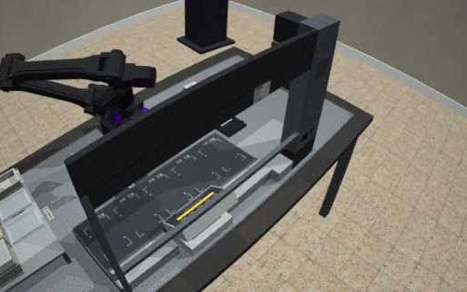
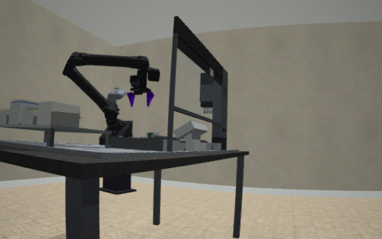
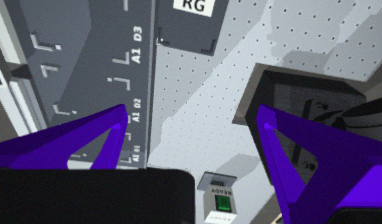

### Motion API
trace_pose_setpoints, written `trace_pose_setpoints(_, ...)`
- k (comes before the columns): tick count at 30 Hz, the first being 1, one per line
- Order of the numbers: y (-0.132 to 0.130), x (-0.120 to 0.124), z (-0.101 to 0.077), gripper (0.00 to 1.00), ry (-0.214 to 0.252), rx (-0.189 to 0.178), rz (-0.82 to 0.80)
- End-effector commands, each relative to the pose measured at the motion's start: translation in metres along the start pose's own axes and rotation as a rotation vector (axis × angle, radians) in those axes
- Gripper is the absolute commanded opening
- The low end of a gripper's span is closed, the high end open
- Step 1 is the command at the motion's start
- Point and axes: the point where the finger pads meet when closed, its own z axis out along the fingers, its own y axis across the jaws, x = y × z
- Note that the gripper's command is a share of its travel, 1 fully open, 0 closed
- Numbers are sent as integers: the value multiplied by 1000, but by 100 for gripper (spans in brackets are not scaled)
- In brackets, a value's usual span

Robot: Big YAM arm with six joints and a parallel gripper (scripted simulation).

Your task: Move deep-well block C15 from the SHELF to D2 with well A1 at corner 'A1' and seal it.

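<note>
My gripper point(image 2: 140, 99) hangs open and empty high above the table, near the arm's base; its purple fingers also show in the wrist view point(image 3: 192, 145) and partly in the top view point(image 1: 123, 116). Below it the wrist view shows the deck edge with the labels D2 point(image 3: 137, 104) and D3 point(image 3: 138, 34), each beside an engraved A1. The deck point(image 1: 168, 189) carries empty corner brackets. The shelf point(image 1: 5, 221) at the table's left end holds several blocks, plates and racks; I cannot tell which one is C15. They also show in the exterior view point(image 2: 39, 112).
The regrip nest RG point(image 3: 189, 22) lies beside the deck. The READY key point(image 3: 222, 202) with its green button sits below the gripper. The liquid handler's tall black gantry point(image 1: 208, 104) spans the deck. The arm's base point(image 3: 312, 110) is at the right of the wrist view.
</note>
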Motion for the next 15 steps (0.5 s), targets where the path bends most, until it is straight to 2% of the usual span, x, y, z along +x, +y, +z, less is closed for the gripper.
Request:
trace_pose_setpoints(1,9,-25,-16,100,19,-30,87)
trace_pose_setpoints(13,-6,-87,-14,100,11,-28,243)
trace_pose_setpoints(15,-6,-87,-14,100,11,-28,243)
